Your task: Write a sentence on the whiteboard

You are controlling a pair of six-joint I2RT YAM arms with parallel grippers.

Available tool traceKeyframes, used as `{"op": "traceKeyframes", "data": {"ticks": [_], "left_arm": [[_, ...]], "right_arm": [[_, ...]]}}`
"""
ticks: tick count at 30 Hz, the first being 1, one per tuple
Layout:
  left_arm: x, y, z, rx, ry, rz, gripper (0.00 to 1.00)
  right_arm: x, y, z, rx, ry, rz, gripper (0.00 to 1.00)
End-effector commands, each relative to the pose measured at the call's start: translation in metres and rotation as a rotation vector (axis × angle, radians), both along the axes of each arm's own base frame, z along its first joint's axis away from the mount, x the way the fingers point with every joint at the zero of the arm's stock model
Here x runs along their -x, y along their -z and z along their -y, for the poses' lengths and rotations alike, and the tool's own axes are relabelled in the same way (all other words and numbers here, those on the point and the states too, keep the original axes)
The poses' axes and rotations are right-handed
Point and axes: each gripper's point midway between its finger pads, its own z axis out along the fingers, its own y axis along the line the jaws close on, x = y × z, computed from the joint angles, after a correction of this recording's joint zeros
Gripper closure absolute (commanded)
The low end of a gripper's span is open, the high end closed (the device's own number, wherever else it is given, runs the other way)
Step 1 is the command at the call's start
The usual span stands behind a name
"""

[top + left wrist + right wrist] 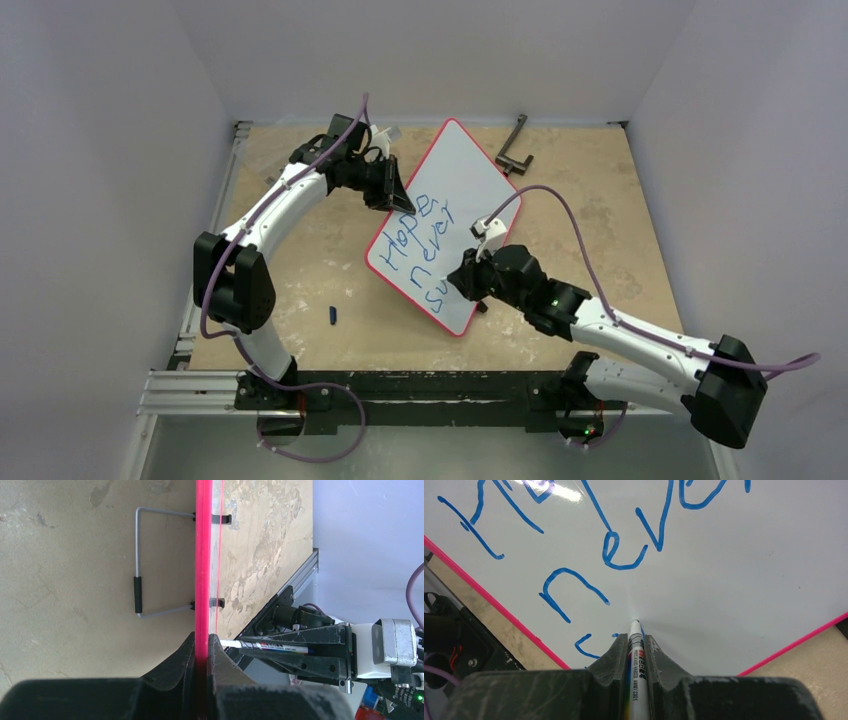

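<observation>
An aluminium rail (pixel 200 388) along the bottom edge of the top view carries both arm bases. Just beyond it, lower left of centre, a small dark blue cap-like piece (pixel 333 315) lies alone on the counter (pixel 620 230), a tan, mottled board with pale worn patches.

Right of centre, the right pincer (pixel 466 279) is closed on a white marker (pixel 637 675). The barrel lies along the fingers. The tip points up the right wrist view and meets the white face just under "never"; whether it presses I cannot tell.

The whiteboard (pixel 478 185) fills the middle of the top view, turned like a diamond. Its long axis climbs from lower centre toward the upper right, and its lowest corner sits beside the right pincer. The sentence (pixel 415 240) runs along that axis in slanted blue lines — "Hope", "never", then a started "su".

On the board's upper left long edge, the left pincer (pixel 391 193) is clamped shut on the red rim (pixel 202 555). Its wrist view looks at the board edge-on, with the rim vertical mid-frame, a grey wire stand (pixel 137 587) to its left and black clips (pixel 220 518) to its right.

Further off, just past the board's upper right edge, a black bracket-like tool (pixel 514 147) lies on the counter. Pale lilac walls (pixel 440 50) close in on the left, back and right.
</observation>
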Motion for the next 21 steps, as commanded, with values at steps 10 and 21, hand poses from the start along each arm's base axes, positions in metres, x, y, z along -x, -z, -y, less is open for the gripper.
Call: {"op": "traceKeyframes", "data": {"ticks": [10,21], "left_arm": [[-0.012,-0.010,-0.015,-0.038,-0.075,0.066,1.00],[-0.013,-0.010,-0.015,-0.041,-0.079,0.067,1.00]], "right_arm": [[0.006,-0.001,0.004,-0.033,0.005,0.001,1.00],[0.015,0.012,0.021,-0.028,0.042,-0.027,1.00]]}}
